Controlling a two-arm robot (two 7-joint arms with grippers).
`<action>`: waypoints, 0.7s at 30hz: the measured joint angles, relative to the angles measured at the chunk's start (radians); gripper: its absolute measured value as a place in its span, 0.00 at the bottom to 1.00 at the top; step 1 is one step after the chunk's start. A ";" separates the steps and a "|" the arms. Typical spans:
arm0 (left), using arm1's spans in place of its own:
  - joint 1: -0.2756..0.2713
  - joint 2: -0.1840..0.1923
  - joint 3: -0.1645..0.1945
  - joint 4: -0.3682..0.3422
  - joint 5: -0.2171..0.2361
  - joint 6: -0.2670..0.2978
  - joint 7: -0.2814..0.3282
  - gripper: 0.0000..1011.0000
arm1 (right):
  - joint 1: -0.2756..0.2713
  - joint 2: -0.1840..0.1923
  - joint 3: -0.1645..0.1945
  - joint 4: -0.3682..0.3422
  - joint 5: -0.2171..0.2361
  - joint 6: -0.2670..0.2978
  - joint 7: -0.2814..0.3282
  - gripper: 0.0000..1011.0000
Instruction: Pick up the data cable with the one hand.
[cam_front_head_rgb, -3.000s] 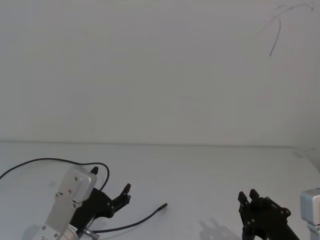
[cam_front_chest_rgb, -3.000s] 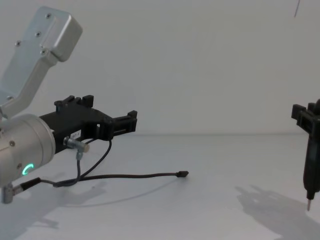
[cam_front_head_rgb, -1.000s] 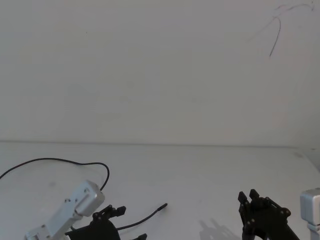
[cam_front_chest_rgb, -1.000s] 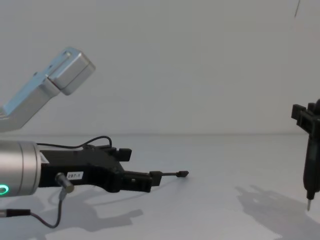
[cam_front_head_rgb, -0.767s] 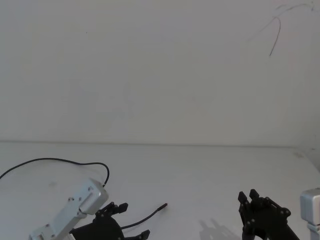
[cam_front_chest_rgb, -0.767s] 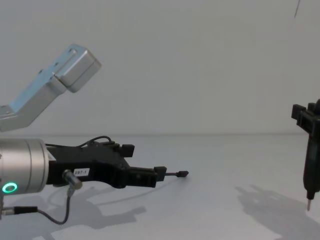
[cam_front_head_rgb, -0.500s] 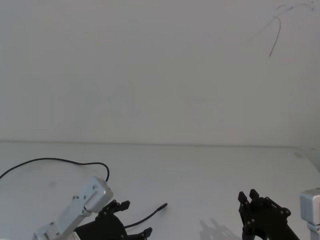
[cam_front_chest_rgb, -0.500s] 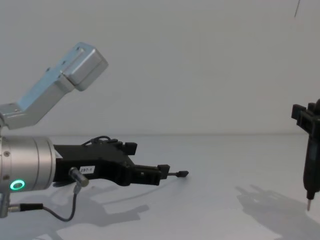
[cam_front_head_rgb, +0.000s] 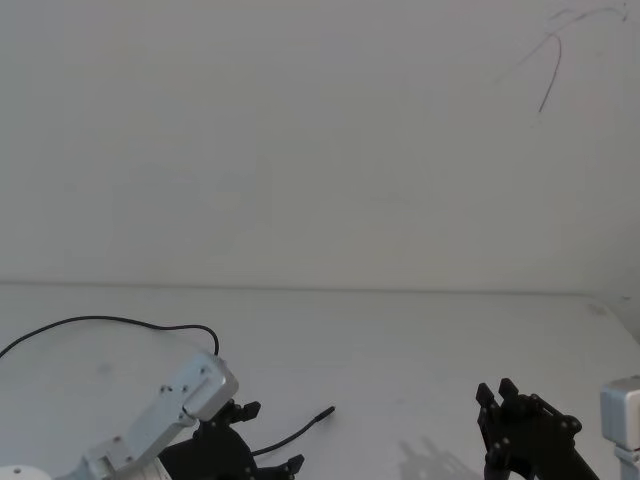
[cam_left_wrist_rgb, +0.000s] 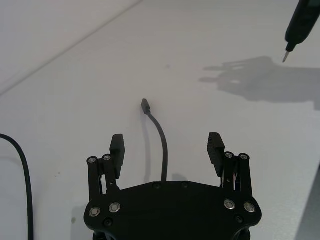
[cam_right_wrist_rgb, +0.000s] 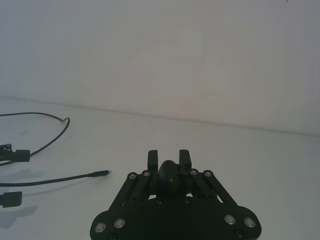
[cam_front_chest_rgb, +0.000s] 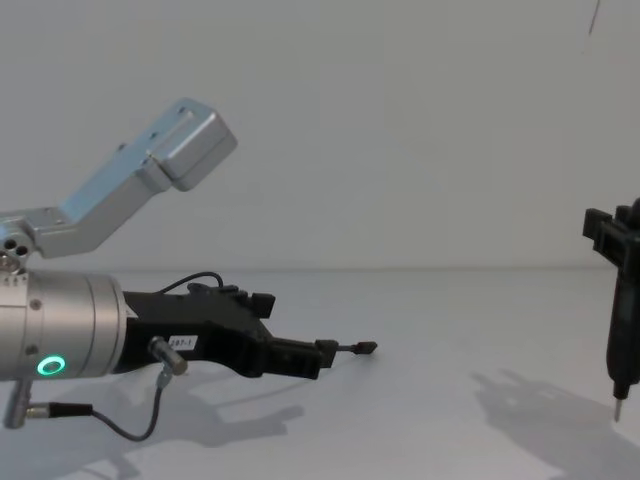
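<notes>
Over the smooth white table (cam_front_chest_rgb: 450, 330), the black blocky left gripper (cam_left_wrist_rgb: 166, 144) is held wide open, empty; the long thin black data cable (cam_left_wrist_rgb: 160, 132) is laid flat between its jaws; a plain white wall (cam_front_chest_rgb: 400, 120) is seen behind; the black right gripper (cam_front_head_rgb: 495, 390) is parked far right.

Left end effector (cam_left_wrist_rgb: 166, 144) low, jaws apart

Data cable (cam_left_wrist_rgb: 150, 112) on tabletop (cam_front_head_rgb: 400, 340), running between the parted fingers of left end effector (cam_left_wrist_rgb: 166, 141); right end effector (cam_front_head_rgb: 494, 392) well apart, rightward.
</notes>
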 joint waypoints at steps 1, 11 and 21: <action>-0.002 -0.001 0.001 0.003 0.002 0.002 0.000 0.99 | 0.000 0.000 0.000 0.000 0.000 0.000 0.000 0.25; -0.035 -0.025 0.015 0.050 0.026 0.025 -0.012 0.99 | 0.000 0.000 0.000 0.000 0.000 0.000 0.000 0.25; -0.058 -0.045 0.028 0.083 0.043 0.045 -0.026 0.99 | 0.000 0.000 0.000 0.000 0.000 0.000 0.000 0.25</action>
